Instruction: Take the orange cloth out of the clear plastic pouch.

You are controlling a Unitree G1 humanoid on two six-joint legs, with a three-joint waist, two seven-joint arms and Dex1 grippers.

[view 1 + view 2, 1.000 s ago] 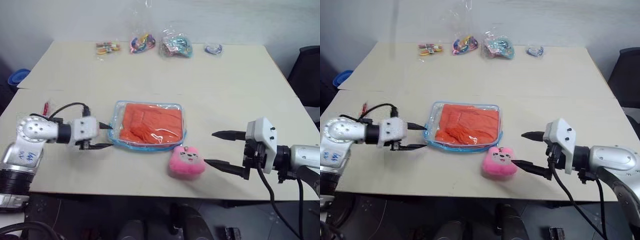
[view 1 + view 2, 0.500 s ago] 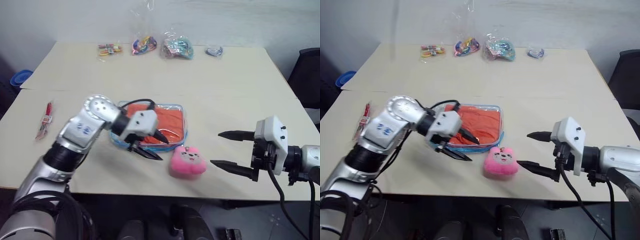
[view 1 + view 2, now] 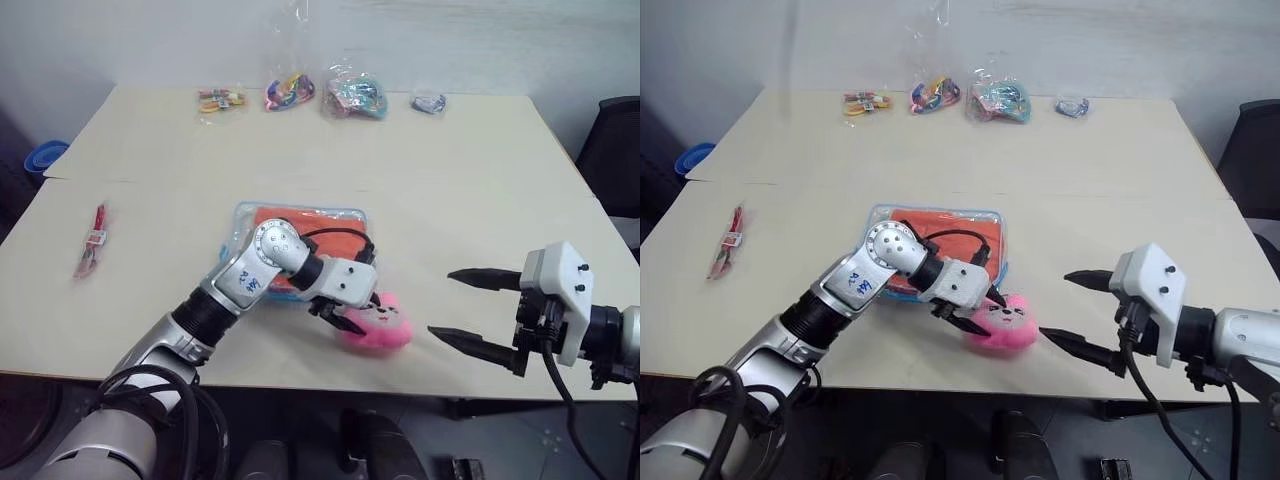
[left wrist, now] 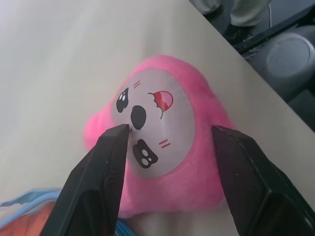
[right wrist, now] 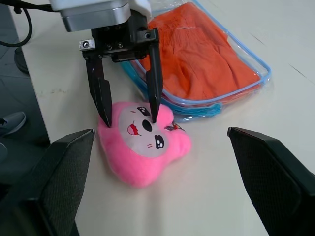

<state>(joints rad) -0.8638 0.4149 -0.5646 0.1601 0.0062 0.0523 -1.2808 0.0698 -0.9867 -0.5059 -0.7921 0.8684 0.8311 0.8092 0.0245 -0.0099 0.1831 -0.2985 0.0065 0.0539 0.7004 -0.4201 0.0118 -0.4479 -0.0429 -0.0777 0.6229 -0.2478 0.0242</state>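
Observation:
The clear plastic pouch [image 3: 243,214] lies flat mid-table with the orange cloth [image 3: 318,221] inside it. Its pink plush charm [image 3: 392,327] rests on the table by the pouch's near right corner. My left gripper [image 3: 362,310] reaches across the pouch's front edge and stands open over the charm. In the right wrist view one left fingertip is over the plush's face, the other at its pink side. My right gripper [image 3: 440,303] hovers open, to the right of the charm and apart from it, pointing toward it.
Several small crinkly bags of colourful items [image 3: 350,92] line the table's far edge. A small red item [image 3: 92,240] lies at the left. A blue bowl [image 3: 40,155] sits beyond the left edge and a black chair [image 3: 615,150] stands at the right.
My left arm swung right from the pouch's left edge, along its front, to the pink charm, and its fingers now are at the plush. The right gripper stayed open and nearly still.

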